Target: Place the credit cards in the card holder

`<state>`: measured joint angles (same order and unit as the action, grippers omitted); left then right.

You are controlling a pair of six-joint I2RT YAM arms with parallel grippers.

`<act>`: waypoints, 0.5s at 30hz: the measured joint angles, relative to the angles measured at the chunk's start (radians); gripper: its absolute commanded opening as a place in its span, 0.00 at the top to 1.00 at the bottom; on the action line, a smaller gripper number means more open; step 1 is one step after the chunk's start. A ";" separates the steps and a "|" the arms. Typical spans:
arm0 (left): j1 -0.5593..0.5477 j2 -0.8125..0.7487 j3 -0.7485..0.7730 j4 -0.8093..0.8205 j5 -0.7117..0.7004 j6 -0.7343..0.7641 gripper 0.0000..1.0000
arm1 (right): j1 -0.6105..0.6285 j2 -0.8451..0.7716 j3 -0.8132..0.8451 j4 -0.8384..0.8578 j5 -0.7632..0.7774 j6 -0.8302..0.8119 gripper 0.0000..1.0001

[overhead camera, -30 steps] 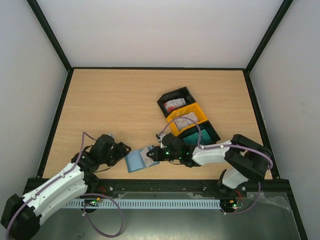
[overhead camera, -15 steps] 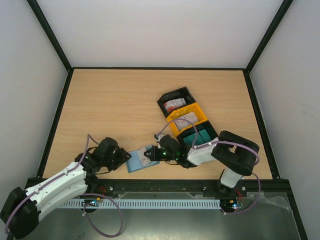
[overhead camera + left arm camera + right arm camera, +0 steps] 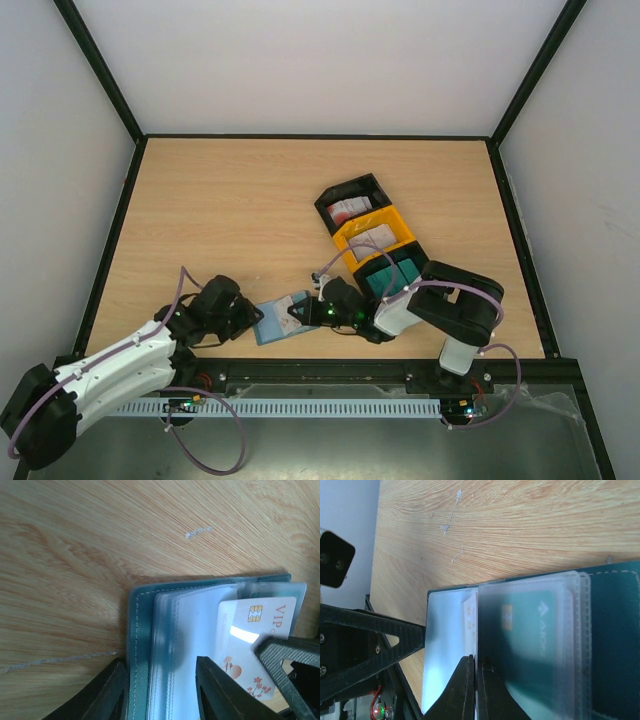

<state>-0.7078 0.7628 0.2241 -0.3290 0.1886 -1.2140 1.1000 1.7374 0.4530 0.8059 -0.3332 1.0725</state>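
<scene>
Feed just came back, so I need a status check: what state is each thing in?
Holder: open, flat on table.
White card: partly in a sleeve.
Teal card: fully sleeved.
Left gripper: open over holder's edge.
Right gripper: shut at white card.
One black bin: holds red-marked card.
Yellow bin: holds pale card.

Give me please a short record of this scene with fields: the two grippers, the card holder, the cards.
card holder: open, flat on the table
left gripper: jaws apart, astride the holder's edge
right gripper: shut on the white card
white card: partly inside a clear sleeve
green card: inside a sleeve
other cards: in both black bins and in the yellow bin
</scene>
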 measured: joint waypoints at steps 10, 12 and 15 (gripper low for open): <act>-0.009 0.010 -0.001 -0.021 -0.014 0.003 0.78 | 0.000 0.043 -0.020 0.112 0.000 0.079 0.98; -0.011 0.014 -0.001 -0.021 -0.014 0.002 0.78 | 0.000 0.051 -0.021 0.125 0.000 0.092 0.98; -0.015 0.019 -0.001 -0.018 -0.014 0.002 0.78 | 0.001 0.068 -0.021 0.149 0.000 0.111 0.98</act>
<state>-0.7231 0.7818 0.2230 -0.3466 0.1741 -1.2118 1.1011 1.8050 0.4324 0.9546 -0.3332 1.1835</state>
